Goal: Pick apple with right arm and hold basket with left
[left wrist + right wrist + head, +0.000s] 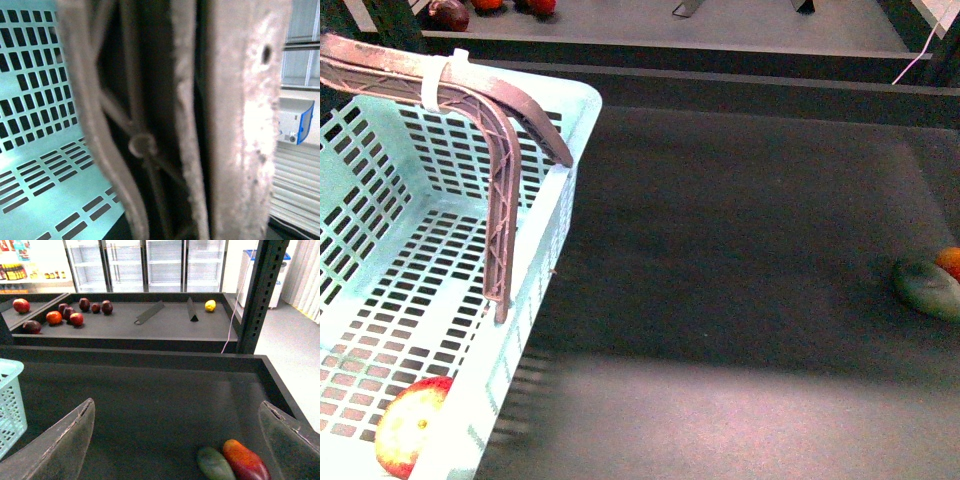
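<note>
The apple (412, 425), red with a yellow patch, lies on the slotted floor inside the basket (560, 170), near its front corner. The pale mint-green basket fills the left of the front view, and its corner shows in the right wrist view (10, 405). Its brown lattice handle (500, 200) stands raised. In the left wrist view that handle (145, 145) fills the picture very close up, with my left gripper (185, 205) shut on it. My right gripper (175, 440) hangs open above the dark table, nothing between its fingers (60, 445), and the apple is out of its view.
A flat green fruit (927, 287) and an orange one (949, 262) lie at the table's right edge, close under the right gripper in its wrist view (215, 465). A raised back shelf holds several dark red fruits (65, 312) and a yellow one (210, 305). A steel post (260, 295) stands at the right.
</note>
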Tool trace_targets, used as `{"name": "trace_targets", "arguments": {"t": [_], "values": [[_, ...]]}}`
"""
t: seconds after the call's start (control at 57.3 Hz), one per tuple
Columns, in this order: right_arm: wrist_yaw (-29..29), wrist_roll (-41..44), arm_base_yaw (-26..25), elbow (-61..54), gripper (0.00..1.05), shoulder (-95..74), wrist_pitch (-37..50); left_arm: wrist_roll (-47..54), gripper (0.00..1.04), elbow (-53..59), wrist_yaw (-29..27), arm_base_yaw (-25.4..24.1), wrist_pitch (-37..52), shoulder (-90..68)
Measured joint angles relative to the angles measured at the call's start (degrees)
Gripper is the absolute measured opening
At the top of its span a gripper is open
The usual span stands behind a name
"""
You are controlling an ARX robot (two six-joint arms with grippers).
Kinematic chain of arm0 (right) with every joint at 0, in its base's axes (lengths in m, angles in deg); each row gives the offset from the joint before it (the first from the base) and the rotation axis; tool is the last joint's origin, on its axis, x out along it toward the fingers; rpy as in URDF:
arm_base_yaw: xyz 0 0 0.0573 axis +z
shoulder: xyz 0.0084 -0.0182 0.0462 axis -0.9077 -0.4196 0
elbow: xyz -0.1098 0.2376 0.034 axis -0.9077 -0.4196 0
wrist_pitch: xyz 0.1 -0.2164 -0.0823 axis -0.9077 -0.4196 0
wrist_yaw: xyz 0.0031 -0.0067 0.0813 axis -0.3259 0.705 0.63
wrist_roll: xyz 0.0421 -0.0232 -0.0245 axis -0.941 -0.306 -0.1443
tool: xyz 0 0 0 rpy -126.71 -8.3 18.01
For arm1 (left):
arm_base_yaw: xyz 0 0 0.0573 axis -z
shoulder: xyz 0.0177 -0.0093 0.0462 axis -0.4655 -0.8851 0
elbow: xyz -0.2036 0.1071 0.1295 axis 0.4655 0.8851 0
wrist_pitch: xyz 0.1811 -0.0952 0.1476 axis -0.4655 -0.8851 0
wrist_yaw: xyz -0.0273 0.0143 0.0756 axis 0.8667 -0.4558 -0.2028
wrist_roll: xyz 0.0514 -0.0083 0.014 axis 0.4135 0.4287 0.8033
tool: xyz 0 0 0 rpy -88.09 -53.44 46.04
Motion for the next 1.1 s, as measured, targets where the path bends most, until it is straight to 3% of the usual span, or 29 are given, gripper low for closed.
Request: {"name": "trace_targets", "arguments": {"t": [0.297, 1.029, 1.099], "values": [[0.0, 0.0, 0.0, 0.0, 0.96, 0.0, 0.0, -6.1, 0.15, 0.6, -3.5, -2.7, 4.8, -3.4], [0.0, 0.0, 0.0, 0.0, 0.96, 0.0, 0.0, -4.5, 0.15, 3.3, 0.7, -2.4, 4.9, -8.2], [0.0, 0.0, 0.0, 0.0, 0.96, 0.0, 0.0, -4.1, 0.27, 3.6, 1.1, -2.4, 4.9, -8.2]]}}
